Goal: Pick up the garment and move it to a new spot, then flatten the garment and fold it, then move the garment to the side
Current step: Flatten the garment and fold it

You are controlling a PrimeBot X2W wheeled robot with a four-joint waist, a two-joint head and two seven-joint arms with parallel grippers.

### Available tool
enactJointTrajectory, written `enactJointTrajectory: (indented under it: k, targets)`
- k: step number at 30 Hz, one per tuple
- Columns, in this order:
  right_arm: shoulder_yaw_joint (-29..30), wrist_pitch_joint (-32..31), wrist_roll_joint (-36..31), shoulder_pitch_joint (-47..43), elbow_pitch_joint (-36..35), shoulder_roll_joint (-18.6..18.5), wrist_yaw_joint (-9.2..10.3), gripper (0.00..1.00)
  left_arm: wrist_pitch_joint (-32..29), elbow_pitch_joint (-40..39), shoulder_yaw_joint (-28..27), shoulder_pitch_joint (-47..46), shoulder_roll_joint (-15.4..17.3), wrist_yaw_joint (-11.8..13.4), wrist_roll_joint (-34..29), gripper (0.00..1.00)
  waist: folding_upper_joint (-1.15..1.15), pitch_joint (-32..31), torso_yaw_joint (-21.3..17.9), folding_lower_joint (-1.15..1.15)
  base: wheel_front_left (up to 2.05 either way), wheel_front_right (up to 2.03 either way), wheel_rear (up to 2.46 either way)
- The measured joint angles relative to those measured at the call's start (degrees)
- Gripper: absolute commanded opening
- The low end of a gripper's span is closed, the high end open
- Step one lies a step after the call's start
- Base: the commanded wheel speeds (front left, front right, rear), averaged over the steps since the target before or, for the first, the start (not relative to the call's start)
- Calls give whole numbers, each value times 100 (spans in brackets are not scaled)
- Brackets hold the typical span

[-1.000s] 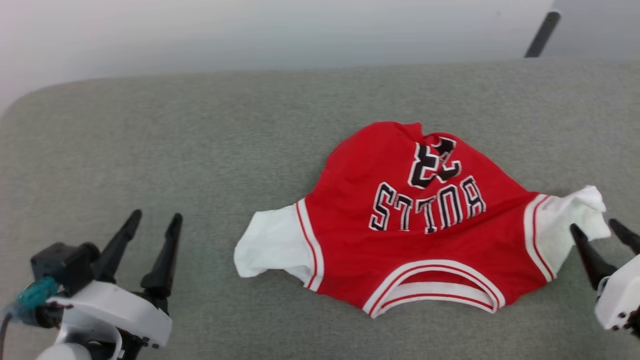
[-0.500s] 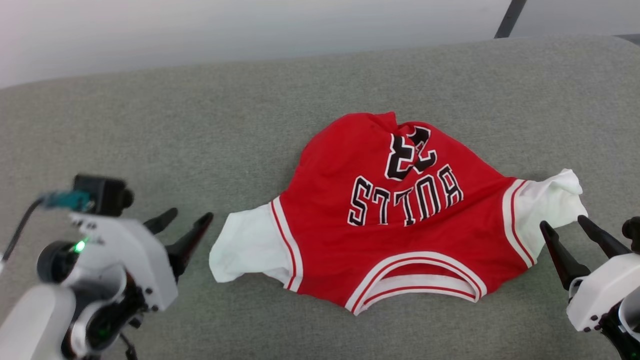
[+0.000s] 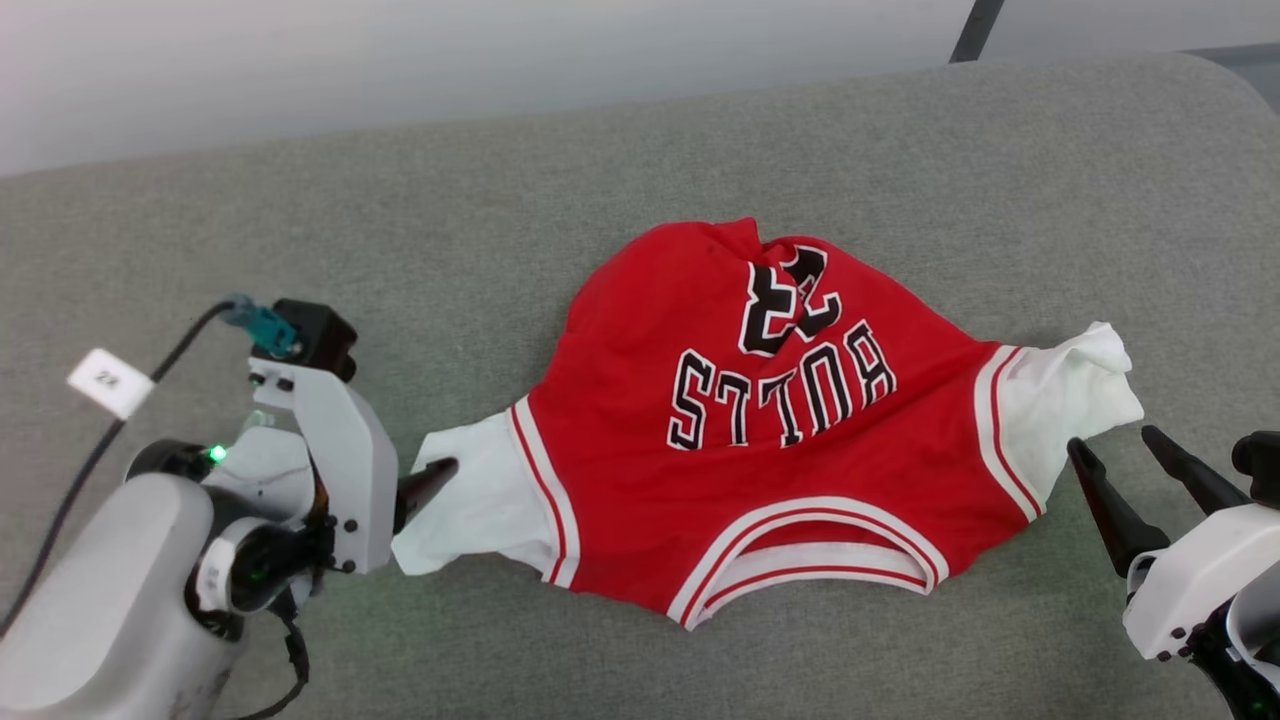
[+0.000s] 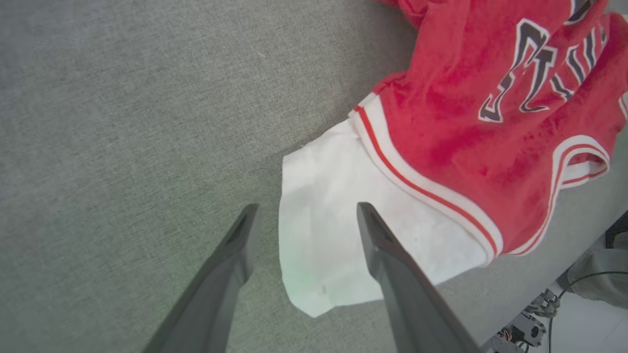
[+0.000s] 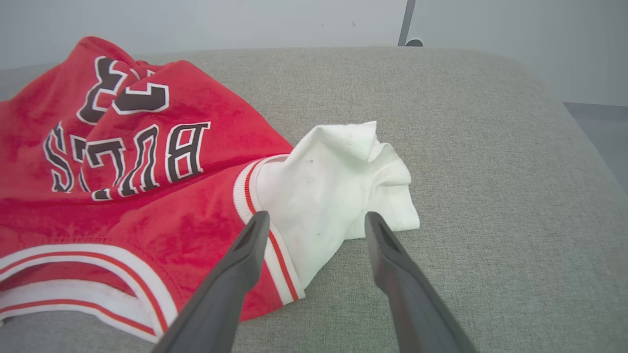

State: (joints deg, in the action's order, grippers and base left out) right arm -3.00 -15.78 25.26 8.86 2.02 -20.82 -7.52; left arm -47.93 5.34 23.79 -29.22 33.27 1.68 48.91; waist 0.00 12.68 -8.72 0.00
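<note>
The garment (image 3: 760, 440) is a red jersey with white sleeves and black lettering, lying crumpled on the grey surface with its collar toward me. My left gripper (image 3: 420, 490) is open at the jersey's left white sleeve (image 3: 480, 500). In the left wrist view its fingers (image 4: 306, 211) straddle that sleeve's edge, one over the cloth and one over bare grey. My right gripper (image 3: 1112, 440) is open just short of the right white sleeve (image 3: 1065, 400). In the right wrist view its tips (image 5: 316, 215) frame the sleeve's near edge. The jersey (image 5: 147, 211) is not gripped.
The grey upholstered surface (image 3: 400, 250) ends at a rounded far edge with a pale wall behind and a dark pole (image 3: 975, 25) at the top right. A white tag (image 3: 108, 380) hangs on my left arm's cable. The surface's near edge and cables (image 4: 530, 323) appear beside the jersey.
The head camera has shifted, sliding the scene left and up. My left arm has swung in toward the jersey, its fingers now at the left sleeve. The right gripper is still open by the right sleeve.
</note>
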Motion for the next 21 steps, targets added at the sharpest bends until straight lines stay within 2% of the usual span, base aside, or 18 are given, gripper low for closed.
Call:
enactJointTrajectory:
  k: [13, 19, 21]
  targets:
    - [-9, -18, 0, 11, -56, 32, -1, 100, -156, 1312, 417, -491, -138, -320, -271, 100, 0, 219, -129, 0, 0, 0, 0]
    - [3, -37, -1, 76, -54, 23, 0, 100, -260, 1716, 336, -654, -343, -309, -31, 100, 0, 285, -147, 0, 0, 0, 0]
    - [13, -63, -5, 76, -49, 14, 0, 100, -359, 1780, 302, -698, -419, -236, 76, 100, 0, 285, -139, 0, 0, 0, 0]
